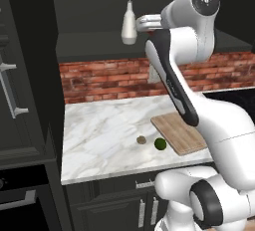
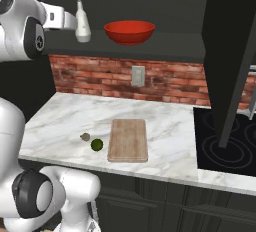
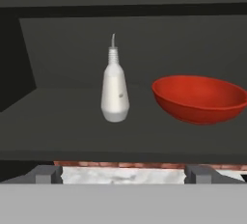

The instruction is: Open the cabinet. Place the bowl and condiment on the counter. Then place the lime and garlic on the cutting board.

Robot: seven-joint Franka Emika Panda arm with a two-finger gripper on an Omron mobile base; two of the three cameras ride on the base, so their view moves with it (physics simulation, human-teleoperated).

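The gripper is hanging wide open, gripping nothing, facing the cabinet shelf where the condiment is standing just left of the bowl — apart, not touching. No label is reading clearly. Below, the lime and garlic are lying on the counter beside the cutting board.

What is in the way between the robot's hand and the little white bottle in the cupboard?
Nothing visible. The cabinet is open, and the gripper is open, facing the condiment with only bare shelf between them. The bowl sits off to one side of the bottle, apart from it.
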